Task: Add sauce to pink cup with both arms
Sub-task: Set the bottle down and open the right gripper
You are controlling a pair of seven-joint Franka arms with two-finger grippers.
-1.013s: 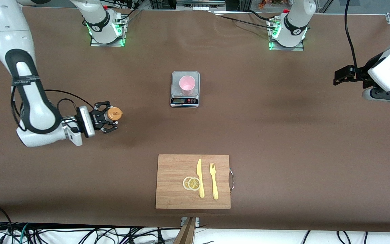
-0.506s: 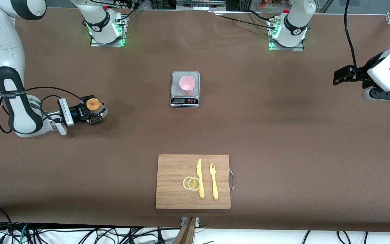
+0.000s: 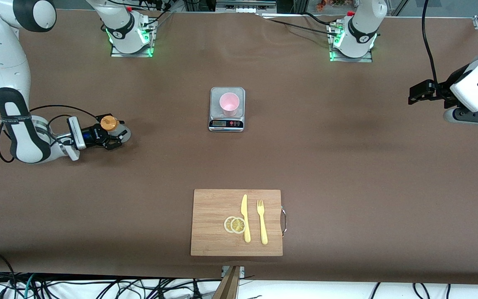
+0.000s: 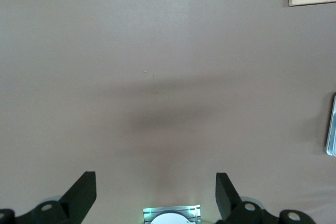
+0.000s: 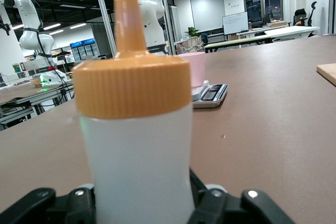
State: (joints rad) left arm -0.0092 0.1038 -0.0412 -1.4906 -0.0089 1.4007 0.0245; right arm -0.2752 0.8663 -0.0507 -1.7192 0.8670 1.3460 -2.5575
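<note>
**Sauce bottle at my right pincer, pink cup on the scale**

The wide table under a brown cloth [image 3: 347, 166] carries everything. My two white jointed arms come next in size. My right arm [image 3: 13, 104] bends low over its own end of the table. My left arm [image 3: 475, 87] waits up over its end, well apart from everything set out.

The rectangular pale wooden cutting board [image 3: 212, 207] lies at the table's edge nearest the front camera. The small silver kitchen scale with a dark display strip [image 3: 216, 93] sits mid-table, farther from that camera than the board.

My right gripper [image 3: 116, 133] lies level with the table surface, low down, with the small whitish translucent squeeze bottle of sauce with its orange nozzle cap [image 3: 108, 123] upright inside it. In my right wrist view the bottle [image 5: 136, 145] fills the space straight ahead. Whether I am clamping it or have let go, I cannot tell. The bottle is well apart from the scale, toward the right arm's end of the table.

My left gripper [image 3: 415, 93] is spread wide with nothing in it. Its two black fingers [image 4: 84, 187] stand far apart over bare cloth.

The small pale pink translucent plastic cup [image 3: 229, 104] stands upright on the scale's plate, narrower than the plate.

On the board lie a yellow plastic knife [image 3: 245, 218] and a yellow plastic fork [image 3: 262, 222] side by side. Two overlapping round lemon slices [image 3: 235, 224] touch the knife on the side toward the right arm's end.
</note>
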